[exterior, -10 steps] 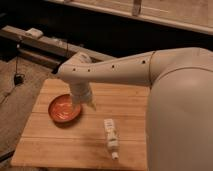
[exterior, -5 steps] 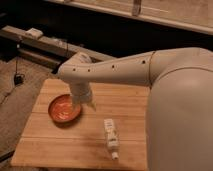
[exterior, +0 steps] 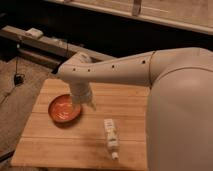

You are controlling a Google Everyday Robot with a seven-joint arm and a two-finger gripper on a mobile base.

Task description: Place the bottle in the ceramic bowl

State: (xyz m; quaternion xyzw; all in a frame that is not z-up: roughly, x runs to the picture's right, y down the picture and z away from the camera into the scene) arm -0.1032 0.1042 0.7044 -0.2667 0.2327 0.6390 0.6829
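The bottle (exterior: 111,135) is small, slim and white with a darker label. It lies on its side on the wooden table (exterior: 60,150), cap toward the front edge. The orange-red ceramic bowl (exterior: 64,108) sits on the left part of the table, with nothing in it. My gripper (exterior: 85,101) hangs from the white arm (exterior: 120,72) just right of the bowl's rim, to the upper left of the bottle and apart from it. It holds nothing that I can see.
My large white arm shell (exterior: 180,115) fills the right side and hides that end of the table. A dark bench (exterior: 45,45) with a small white object (exterior: 34,33) runs behind the table. A cable (exterior: 17,75) lies on the carpet at left.
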